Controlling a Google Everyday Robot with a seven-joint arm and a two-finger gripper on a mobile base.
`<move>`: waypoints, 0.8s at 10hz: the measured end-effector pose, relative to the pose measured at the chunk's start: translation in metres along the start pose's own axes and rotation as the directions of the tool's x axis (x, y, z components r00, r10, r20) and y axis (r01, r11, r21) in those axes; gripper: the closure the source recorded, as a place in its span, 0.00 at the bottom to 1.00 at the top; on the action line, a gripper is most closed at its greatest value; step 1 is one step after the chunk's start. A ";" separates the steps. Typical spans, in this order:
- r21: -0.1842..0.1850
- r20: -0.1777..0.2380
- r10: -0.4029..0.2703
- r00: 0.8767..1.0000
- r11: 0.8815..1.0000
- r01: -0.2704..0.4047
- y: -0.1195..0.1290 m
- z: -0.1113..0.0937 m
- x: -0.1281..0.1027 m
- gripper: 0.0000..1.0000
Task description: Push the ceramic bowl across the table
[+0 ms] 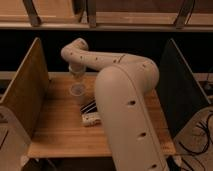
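Observation:
The ceramic bowl point(77, 93) is a small pale round cup standing upright on the wooden table point(55, 125), toward the back left. My gripper point(76, 76) hangs from the end of the big cream arm point(125, 100), pointing down just above and behind the bowl's rim. I cannot tell whether it touches the bowl.
A black striped flat object point(89, 107) and a white oblong block point(92, 119) lie just right of and in front of the bowl, against my arm. A wooden side panel point(22, 92) stands on the left and a dark panel point(179, 90) on the right.

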 end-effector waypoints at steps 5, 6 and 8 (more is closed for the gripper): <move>0.172 -0.032 0.004 0.999 0.985 0.001 -0.072 -0.022 0.042 1.00; 0.172 -0.032 0.002 0.999 0.985 0.004 -0.072 -0.021 0.042 1.00; 0.170 -0.031 -0.003 1.000 0.985 0.008 -0.070 -0.021 0.038 1.00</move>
